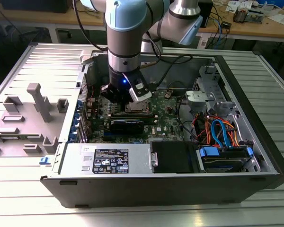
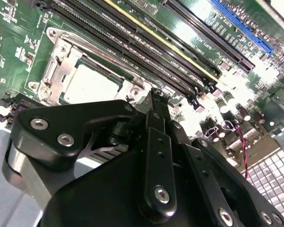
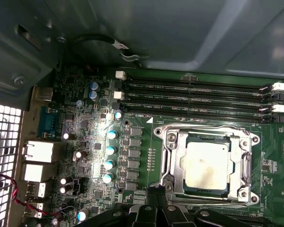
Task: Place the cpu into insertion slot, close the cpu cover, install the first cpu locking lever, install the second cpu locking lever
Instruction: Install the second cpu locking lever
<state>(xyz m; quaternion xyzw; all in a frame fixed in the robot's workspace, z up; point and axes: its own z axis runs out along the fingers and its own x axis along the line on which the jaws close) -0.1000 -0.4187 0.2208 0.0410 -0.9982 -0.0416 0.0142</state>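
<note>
I am steering a single pale blue and grey robot arm [image 1: 125, 42] that reaches down into an open black desktop computer case [image 1: 255, 142], seen in the centre of the exterior view. Its black gripper [image 2: 154, 101] hangs just above the green motherboard [image 3: 142, 156], at the edge of the square silvery-rimmed insertion slot [image 3: 207, 163]. In the second wrist view the fingertips look drawn close together with nothing between them, so I judge the tool narrow and empty.

The small flat square cpu with its dull silver-grey metal top [image 3: 207, 164] already lies seated in the slot, at the lower right of the first wrist view. The thin silver metal cpu cover [image 3: 173, 161] lies flat around the chip, its window framing the top. Long black memory slots [image 3: 194, 97] run just beside the socket, above it in that view.

My judgement: placing the chip and closing the cover look done, and the locking-lever step is in hand. I cannot tell whether either lever is latched. That work calls for a steady, precise press right beside the socket, keeping off the memory slots.
</note>
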